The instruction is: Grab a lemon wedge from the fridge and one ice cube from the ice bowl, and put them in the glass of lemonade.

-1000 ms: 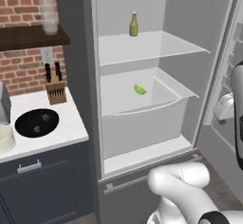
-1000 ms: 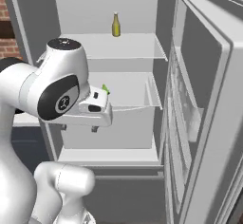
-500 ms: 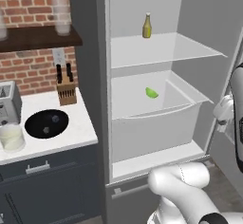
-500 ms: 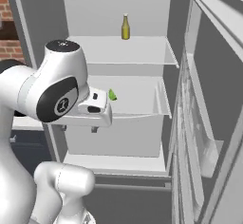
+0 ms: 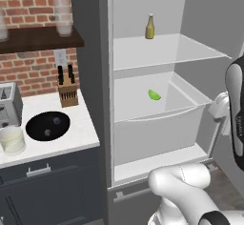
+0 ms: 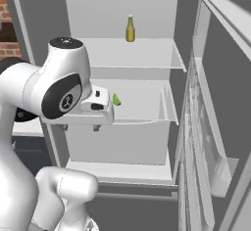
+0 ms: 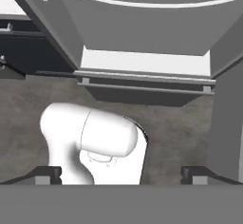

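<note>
Right base view: lemon wedge (image 6: 116, 99) beside gripper (image 6: 81, 127)

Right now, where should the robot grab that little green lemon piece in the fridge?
Probably across the lemon wedge's narrow sides, coming from above and the open front. It lies small and low on the fridge's lower shelf, whose open front allows a level reach. The open fingers are nowhere near it yet.

The ice bowl (image 5: 47, 126) holds pale specks too small to make out as cubes. The lemon wedge shows just right of the gripper in the right base view. The toaster (image 5: 9, 105) is cut by the left edge.
</note>
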{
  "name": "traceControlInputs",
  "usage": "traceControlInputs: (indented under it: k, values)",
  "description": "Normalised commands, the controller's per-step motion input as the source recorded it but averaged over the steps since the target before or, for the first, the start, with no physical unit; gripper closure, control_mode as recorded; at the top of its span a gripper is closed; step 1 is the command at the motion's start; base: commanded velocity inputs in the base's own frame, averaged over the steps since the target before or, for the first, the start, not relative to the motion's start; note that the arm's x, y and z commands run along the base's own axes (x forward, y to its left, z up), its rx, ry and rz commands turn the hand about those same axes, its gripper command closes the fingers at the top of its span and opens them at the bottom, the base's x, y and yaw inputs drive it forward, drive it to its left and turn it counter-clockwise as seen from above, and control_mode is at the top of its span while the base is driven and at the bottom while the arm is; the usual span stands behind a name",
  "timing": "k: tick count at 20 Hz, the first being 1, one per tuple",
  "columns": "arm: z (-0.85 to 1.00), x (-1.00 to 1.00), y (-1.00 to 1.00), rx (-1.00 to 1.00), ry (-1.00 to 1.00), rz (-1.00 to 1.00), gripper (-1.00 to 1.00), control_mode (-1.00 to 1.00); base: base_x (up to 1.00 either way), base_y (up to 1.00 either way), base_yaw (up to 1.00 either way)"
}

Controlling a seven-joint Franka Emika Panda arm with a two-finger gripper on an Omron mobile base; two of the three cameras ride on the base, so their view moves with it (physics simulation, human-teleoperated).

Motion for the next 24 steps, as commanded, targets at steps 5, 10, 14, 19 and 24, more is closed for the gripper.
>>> traceControlInputs:
  k: [5, 10, 14, 19, 24]
  values:
    - [0.00, 0.30, 0.30, 0.00, -0.14, -0.03, -1.00, -1.00, 0.00, 0.00, 0.00]
    - [-0.04, 0.71, 0.05, 0.00, -0.15, -0.12, -1.00, -1.00, 0.00, 0.00, 0.00]
    - [-0.21, 0.81, 0.02, 0.00, -0.12, -0.13, -1.00, -1.00, 0.00, 0.00, 0.00]
    - [-0.49, 0.89, 0.02, 0.01, -0.06, -0.11, -1.00, -1.00, 0.00, 0.00, 0.00]
    - [-0.78, 0.78, 0.00, 0.11, 0.00, -0.01, -1.00, -1.00, 0.00, 0.00, 0.00]
